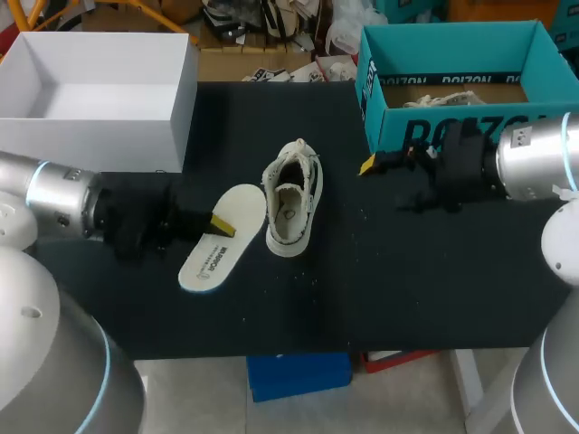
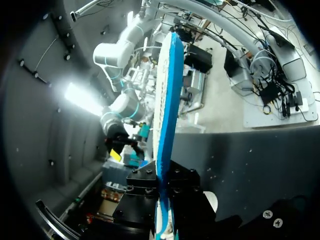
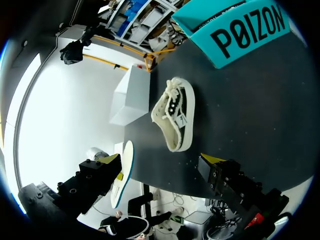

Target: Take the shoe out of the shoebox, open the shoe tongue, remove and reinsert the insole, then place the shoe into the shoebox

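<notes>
- The sneaker (image 1: 292, 197) sits on its sole near the middle of the black table (image 1: 407, 271), with its mouth pulled wide and the inside bare. In the head view its long axis runs from 1 o'clock (laces, toe) to 7 o'clock (heel).
- The insole (image 1: 217, 242) is out of the sneaker and just beside it on the 9 o'clock side, white face up. Its axis also runs roughly 1 to 7 o'clock, so the 2 lie almost parallel. I cannot tell whether their edges touch, or whether the insole rests on the table.
- The left gripper (image 1: 221, 225) is clamped on the insole. In the left wrist view the blue-edged insole (image 2: 165, 100) stands edge-on between the 2 black fingers and juts ahead of the gripper (image 2: 162, 197).
- From that gripper the sneaker's mouth lies at about 2 o'clock, close by. This arm is clearly the nearer one, so reinsertion looks like its job. The move probably depends on bringing the insole's front end over the heel opening and sliding it toward 1 o'clock.
- The right gripper (image 1: 369, 165) hovers at the sneaker's 2 o'clock, fingers spread wide and holding nothing. In its wrist view the sneaker (image 3: 174, 112) lies ahead of the gripper (image 3: 162, 160).
- The teal shoebox (image 1: 452, 136) stands just behind the right gripper, and a white box (image 1: 90, 127) stands at the sneaker's 10 o'clock.
</notes>
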`<state>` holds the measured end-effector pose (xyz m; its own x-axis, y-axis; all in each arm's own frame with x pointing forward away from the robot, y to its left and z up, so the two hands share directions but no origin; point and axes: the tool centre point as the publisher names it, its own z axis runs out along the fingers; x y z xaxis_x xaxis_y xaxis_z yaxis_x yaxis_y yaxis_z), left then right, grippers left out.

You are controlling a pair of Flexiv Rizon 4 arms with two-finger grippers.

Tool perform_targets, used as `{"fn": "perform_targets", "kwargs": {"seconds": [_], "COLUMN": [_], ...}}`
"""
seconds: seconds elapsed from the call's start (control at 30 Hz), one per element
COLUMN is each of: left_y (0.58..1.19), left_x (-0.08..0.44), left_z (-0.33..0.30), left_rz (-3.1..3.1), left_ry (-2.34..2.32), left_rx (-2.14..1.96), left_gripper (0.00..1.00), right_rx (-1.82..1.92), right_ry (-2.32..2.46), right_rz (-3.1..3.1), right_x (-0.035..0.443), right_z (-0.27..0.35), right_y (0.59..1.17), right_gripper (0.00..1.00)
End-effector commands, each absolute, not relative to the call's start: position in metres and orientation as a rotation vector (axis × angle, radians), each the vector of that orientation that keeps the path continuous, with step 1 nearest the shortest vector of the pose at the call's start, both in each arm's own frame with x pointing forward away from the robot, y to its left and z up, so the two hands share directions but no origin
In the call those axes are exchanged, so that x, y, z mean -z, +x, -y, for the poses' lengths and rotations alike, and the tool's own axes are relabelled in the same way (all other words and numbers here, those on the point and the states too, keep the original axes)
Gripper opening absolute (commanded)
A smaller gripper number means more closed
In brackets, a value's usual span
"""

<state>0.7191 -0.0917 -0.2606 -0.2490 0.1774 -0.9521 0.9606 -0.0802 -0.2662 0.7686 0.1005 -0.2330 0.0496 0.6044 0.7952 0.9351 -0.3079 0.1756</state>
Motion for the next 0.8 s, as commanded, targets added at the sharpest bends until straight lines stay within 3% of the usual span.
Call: {"fn": "perform_targets", "kwargs": {"seconds": [0.03,0.8], "left_y": [0.711,0.699], "left_x": [0.260,0.247], "left_z": [0.084,0.037], "left_rz": [-1.462,-1.656], "left_ry": [1.229,1.342], "left_rx": [1.386,1.195], "left_gripper": [0.00,0.00], "right_rx": [1.092,1.031], "right_ry": [-1.983,-1.986], "right_rz": [1.561,1.580], "right_x": [0.242,0.245], "right_z": [-0.133,-0.149], "right_y": [0.792,0.797], "right_gripper": [1.00,1.00]}}
